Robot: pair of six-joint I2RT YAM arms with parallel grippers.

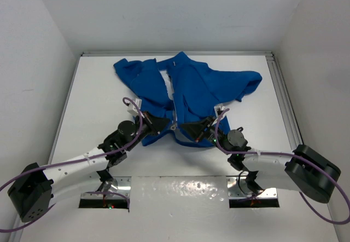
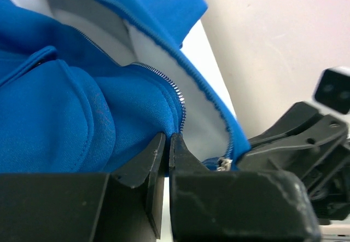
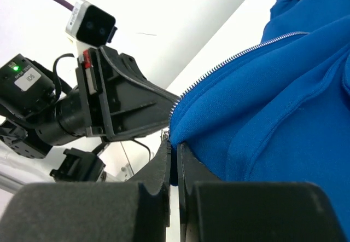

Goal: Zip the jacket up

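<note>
The royal-blue jacket (image 1: 188,88) lies spread at the back middle of the table, front open, pale lining showing along the zipper (image 1: 172,97). My left gripper (image 1: 160,123) is shut on the bottom hem of the jacket's left front panel (image 2: 82,121), beside the zipper teeth (image 2: 178,97). My right gripper (image 1: 188,128) is shut on the bottom corner of the right front panel (image 3: 273,116), just under its zipper edge (image 3: 229,61). The two grippers nearly meet at the hem. A small metal zipper slider (image 2: 223,163) shows by the right gripper.
The white table (image 1: 98,88) is walled on the left, back and right. A metal rail (image 1: 284,94) runs along its right edge. Purple cables (image 1: 131,108) loop over both arms. The arm bases (image 1: 180,195) sit at the near edge.
</note>
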